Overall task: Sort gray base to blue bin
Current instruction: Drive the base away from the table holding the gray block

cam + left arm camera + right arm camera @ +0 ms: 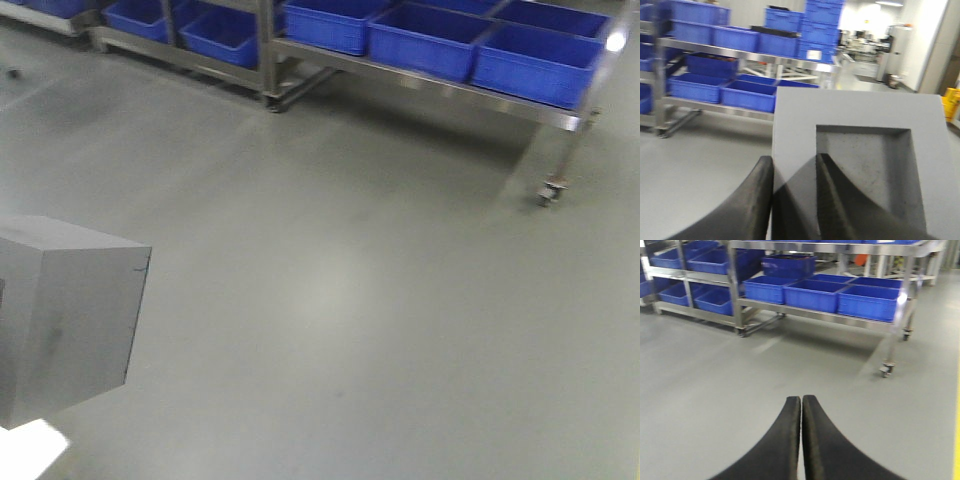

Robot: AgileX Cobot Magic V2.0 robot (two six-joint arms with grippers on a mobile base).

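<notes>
The left hand (pixel 794 165) holds the base (pixel 860 112) by one wall only, one finger on the outer side and the other down inside the square recess. The base hangs in the air, well above the floor (pixel 350 300) and low at the left of the front view. The right hand (pixel 801 405) is pressed fully together with nothing in it.

The bin (pixel 530 75) sits on a steel rack (pixel 450 96) with several others like it, well apart from the base across bare floor. That long carry looks like the main risk. The hold is a pinch on a thin wall with most of the block's weight off to one side, so a jolt from the rolling robot could swing or slide the block out and drop it. The bins also look the same, so it could end up in the wrong one. A high release could let it bounce off a rim.

One crate in the left wrist view carries a white label (pixel 814 54), too blurred to read, and I see no brand or other writing anywhere
</notes>
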